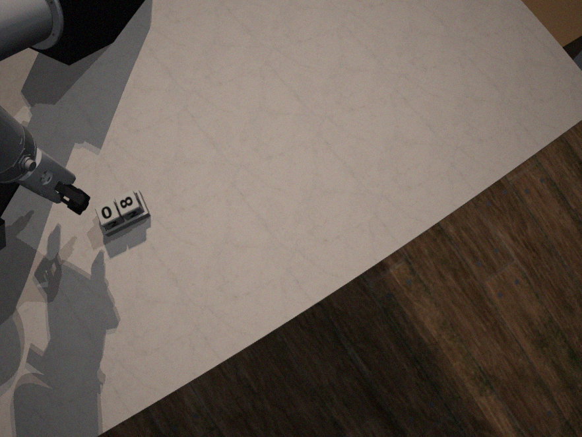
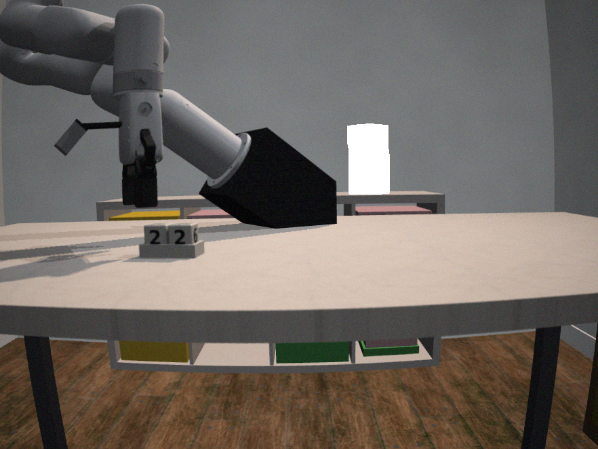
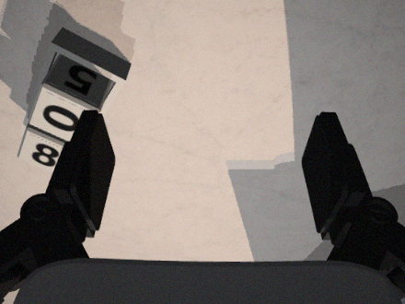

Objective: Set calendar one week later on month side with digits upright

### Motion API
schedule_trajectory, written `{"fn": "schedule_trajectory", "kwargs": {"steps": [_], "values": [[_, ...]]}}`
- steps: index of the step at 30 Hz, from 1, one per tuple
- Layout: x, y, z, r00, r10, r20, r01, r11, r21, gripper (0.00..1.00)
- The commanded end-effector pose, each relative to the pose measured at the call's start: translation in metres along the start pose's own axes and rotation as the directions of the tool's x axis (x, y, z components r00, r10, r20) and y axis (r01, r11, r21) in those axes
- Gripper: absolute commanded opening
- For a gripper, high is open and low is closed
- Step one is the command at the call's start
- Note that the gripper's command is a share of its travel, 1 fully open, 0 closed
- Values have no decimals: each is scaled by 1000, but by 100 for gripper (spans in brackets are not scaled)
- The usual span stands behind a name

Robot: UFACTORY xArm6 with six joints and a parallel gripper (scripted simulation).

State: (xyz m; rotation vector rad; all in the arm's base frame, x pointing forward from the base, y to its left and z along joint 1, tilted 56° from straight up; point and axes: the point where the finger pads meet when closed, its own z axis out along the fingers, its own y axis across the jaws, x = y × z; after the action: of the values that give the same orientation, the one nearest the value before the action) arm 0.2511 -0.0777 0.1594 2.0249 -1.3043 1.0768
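The tray stands flat on the table with two white cubes side by side in it. The left cube has 0 on top, 2 towards the exterior camera and 5 on its outer end. The right cube has 8 on top, 2 towards the exterior camera and 6 on its outer end. The tray wall facing the exterior camera shows no lettering; no month's name is readable. My gripper is open and empty, above and beside the tray's left end.
The table has its front edge beyond the tray. The arm's black base stands behind to the right. A shelf with a bright lamp is behind the table. Arm shadows fall around the tray.
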Motion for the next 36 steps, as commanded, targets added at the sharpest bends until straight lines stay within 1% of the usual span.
{"fn": "schedule_trajectory", "kwargs": {"steps": [1, 30, 36], "values": [[0, -1, 0, 1000, 1, 0, -1, 1000, 1, 100], [0, -1, 0, 1000, 1, 0, -1, 1000, 1, 100], [0, -1, -4, 1000, 1, 0, -1, 1000, 1, 100]]}}
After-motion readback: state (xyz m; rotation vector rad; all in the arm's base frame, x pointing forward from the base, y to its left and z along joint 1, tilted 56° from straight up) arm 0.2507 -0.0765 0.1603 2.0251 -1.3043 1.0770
